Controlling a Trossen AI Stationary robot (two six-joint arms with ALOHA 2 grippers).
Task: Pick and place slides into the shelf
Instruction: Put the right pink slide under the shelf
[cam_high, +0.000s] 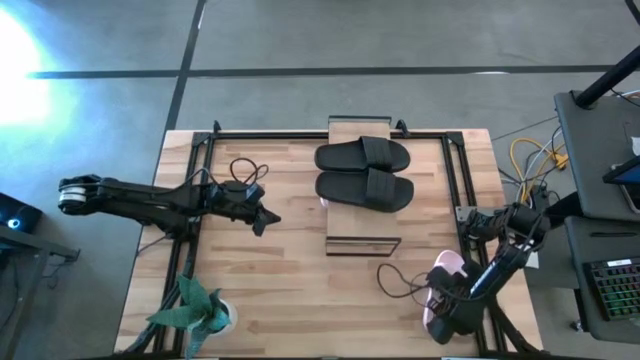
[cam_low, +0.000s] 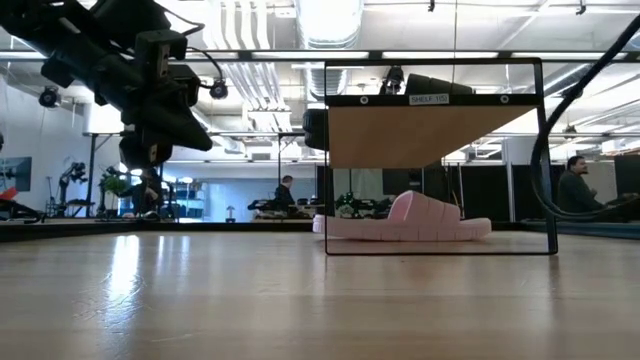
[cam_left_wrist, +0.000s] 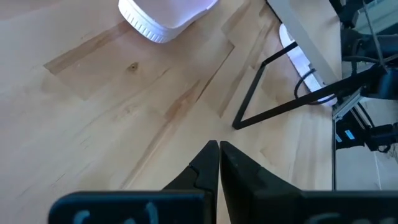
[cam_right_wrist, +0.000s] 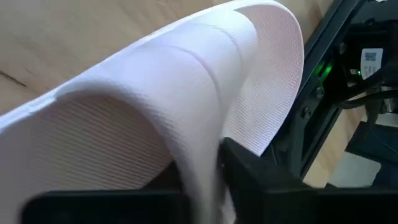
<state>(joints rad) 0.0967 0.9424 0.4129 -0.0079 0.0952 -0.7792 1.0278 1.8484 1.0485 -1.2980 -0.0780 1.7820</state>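
Observation:
Two black slides (cam_high: 362, 155) (cam_high: 366, 189) lie side by side on the shelf's plank top (cam_high: 358, 129). One pink slide (cam_low: 410, 222) rests sole-down on the table under the plank, inside the dark frame (cam_low: 543, 160); the left wrist view shows it too (cam_left_wrist: 163, 14). The other pink slide (cam_high: 446, 266) is near the table's right near corner, partly hidden under my right gripper (cam_high: 441, 300), which is shut on it. My left gripper (cam_high: 266, 219) hovers shut to the left of the shelf, touching nothing; its fingertips (cam_left_wrist: 219, 147) meet above bare wood. My right gripper has the pink slide by its wide strap (cam_right_wrist: 205, 124). The strap's edge passes between the two dark fingers (cam_right_wrist: 245, 167), one on each side of it. The fingers come from above. I cannot tell whether the sole is on the table or lifted.
A green toy plant (cam_high: 196, 310) stands at the table's left near corner. Loose black cables (cam_high: 241, 168) (cam_high: 393, 281) lie by the left arm and near the right gripper. Dark rails (cam_high: 462, 180) run along the table's sides. People sit in the room beyond (cam_low: 575, 180).

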